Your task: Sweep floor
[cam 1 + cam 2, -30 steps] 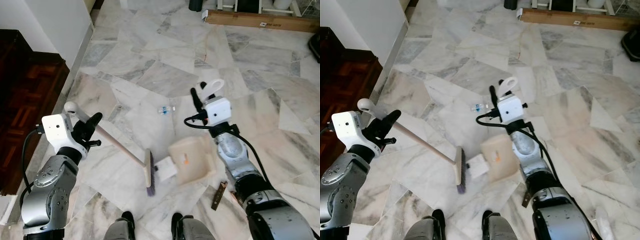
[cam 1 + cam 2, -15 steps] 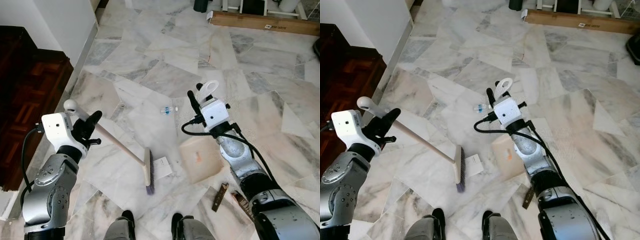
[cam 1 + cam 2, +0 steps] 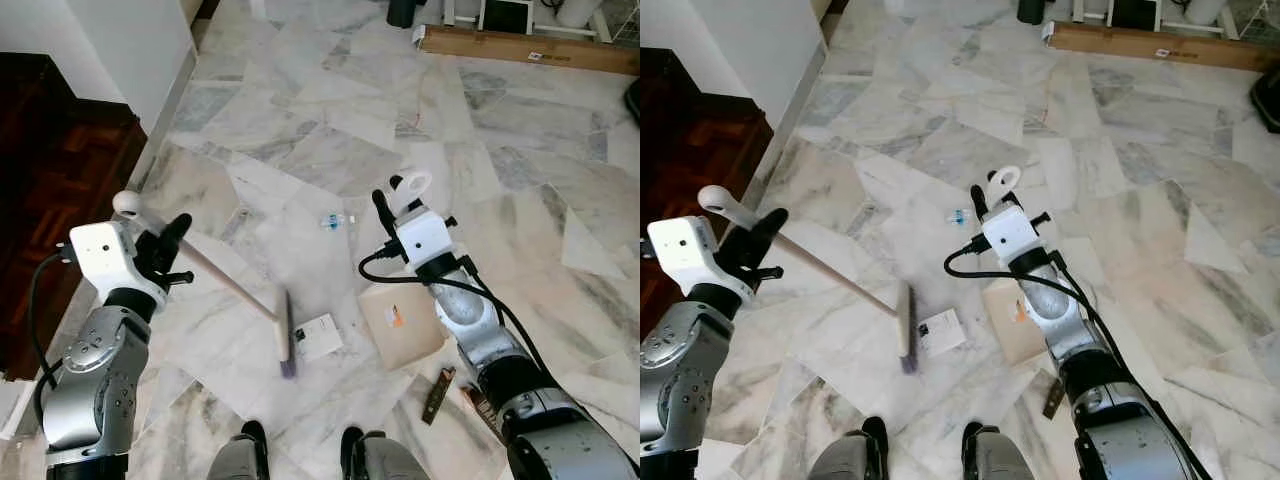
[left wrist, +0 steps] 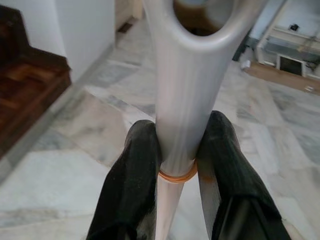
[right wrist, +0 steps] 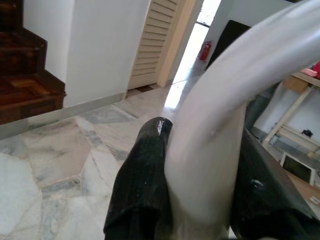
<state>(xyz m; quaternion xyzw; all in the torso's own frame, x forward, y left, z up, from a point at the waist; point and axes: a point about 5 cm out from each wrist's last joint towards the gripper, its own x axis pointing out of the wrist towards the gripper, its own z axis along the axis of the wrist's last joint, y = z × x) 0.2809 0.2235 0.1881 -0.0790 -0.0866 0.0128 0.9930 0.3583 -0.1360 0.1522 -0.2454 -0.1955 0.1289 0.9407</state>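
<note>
My left gripper (image 3: 166,246) is shut on the grey top of a wooden-handled broom (image 4: 185,90), fingers (image 4: 137,150) on both sides of it. The broom head (image 3: 284,338) rests on the marble floor beside a white paper card (image 3: 320,336). My right gripper (image 3: 386,211) is shut on the white looped handle (image 5: 215,115) of a beige dustpan (image 3: 401,326), which lies on the floor to the right of the card. A small plastic bottle (image 3: 334,221) lies farther out.
Dark wooden steps (image 3: 50,160) and a white wall (image 3: 130,40) border the left. A long cardboard box (image 3: 520,45) lies at the back. Dark wrappers (image 3: 438,393) sit near my right side. My feet (image 3: 300,455) are at the near edge.
The broom head has swung a little left, off the card. The dustpan has drawn back to the right, leaving a gap to the card. The camera shifted slightly.
</note>
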